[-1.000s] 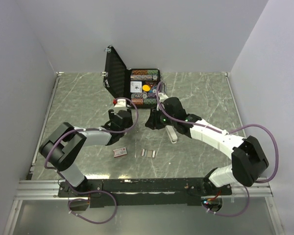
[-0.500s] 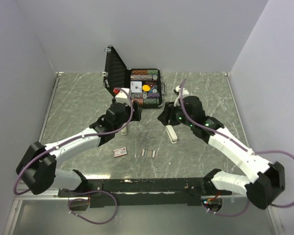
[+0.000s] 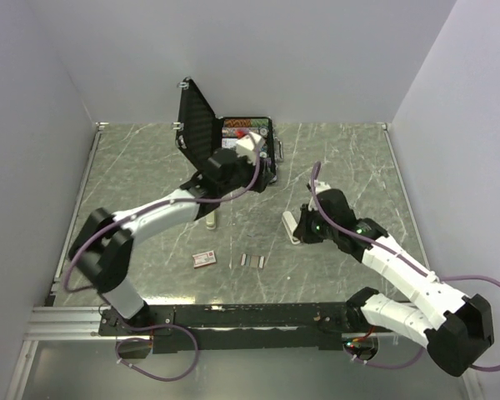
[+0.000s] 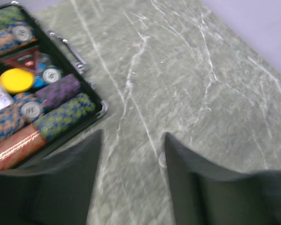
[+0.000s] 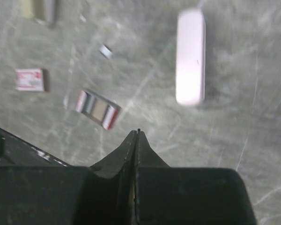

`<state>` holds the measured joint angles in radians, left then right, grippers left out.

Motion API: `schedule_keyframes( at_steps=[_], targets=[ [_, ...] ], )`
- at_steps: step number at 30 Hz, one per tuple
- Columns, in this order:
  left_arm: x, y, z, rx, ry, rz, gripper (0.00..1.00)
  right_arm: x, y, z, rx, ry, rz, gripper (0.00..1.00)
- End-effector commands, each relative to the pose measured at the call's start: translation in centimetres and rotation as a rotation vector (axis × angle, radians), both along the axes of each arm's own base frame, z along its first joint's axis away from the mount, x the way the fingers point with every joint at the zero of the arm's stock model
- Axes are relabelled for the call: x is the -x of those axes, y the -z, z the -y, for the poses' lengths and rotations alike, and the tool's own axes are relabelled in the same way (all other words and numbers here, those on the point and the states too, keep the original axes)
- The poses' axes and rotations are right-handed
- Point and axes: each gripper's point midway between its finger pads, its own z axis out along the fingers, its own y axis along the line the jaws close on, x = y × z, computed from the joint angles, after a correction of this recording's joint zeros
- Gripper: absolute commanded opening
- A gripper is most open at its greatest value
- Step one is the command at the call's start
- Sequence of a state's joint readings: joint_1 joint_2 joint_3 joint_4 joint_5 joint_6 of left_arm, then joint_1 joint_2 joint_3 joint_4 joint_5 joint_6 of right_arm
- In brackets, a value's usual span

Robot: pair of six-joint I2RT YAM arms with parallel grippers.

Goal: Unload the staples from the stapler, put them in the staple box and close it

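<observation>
The white stapler [image 3: 292,226] lies on the table; the right wrist view shows it [image 5: 190,56] ahead and to the right. Short silvery strips of staples [image 3: 252,260] lie near the front and show in the right wrist view [image 5: 97,108], with one tiny piece [image 5: 105,50] apart. My right gripper [image 3: 302,235] is shut, raised above the table just right of the stapler [image 5: 137,132]. My left gripper [image 3: 262,173] is open and empty over bare table beside the chip case [image 4: 131,154].
An open black case of poker chips [image 3: 248,133] stands at the back [image 4: 37,108]. A small reddish staple box [image 3: 204,258] lies left of the staples [image 5: 30,79]. A slim pale piece [image 3: 211,218] lies left of centre. White walls enclose the table.
My left arm has swung from the table's middle back to the chip case. My right arm has moved toward the near right, close to the stapler, which lies where it was.
</observation>
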<state>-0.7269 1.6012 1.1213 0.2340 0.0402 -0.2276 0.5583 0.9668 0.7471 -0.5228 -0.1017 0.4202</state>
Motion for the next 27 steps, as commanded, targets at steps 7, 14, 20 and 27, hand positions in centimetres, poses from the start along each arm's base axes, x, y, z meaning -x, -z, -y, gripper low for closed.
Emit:
schedule_keyframes(
  at_steps=[7,14,20,27],
  targets=[
    [-2.4,6.2,8.6,0.023,0.248,-0.134,0.23,0.8,4.9,-0.7,-0.034,0.078,-0.098,0.0],
    [-0.3,9.7,13.5,0.023,0.43,-0.201,0.06,-0.5,8.1,-1.7,-0.03,0.129,-0.163,0.0],
    [2.2,12.8,14.9,0.005,0.505,-0.264,0.01,-2.2,8.9,-1.8,-0.015,0.206,-0.164,0.0],
    [3.0,16.6,13.3,-0.072,0.459,-0.333,0.01,-4.2,9.5,0.5,0.071,0.328,-0.15,0.0]
  ],
)
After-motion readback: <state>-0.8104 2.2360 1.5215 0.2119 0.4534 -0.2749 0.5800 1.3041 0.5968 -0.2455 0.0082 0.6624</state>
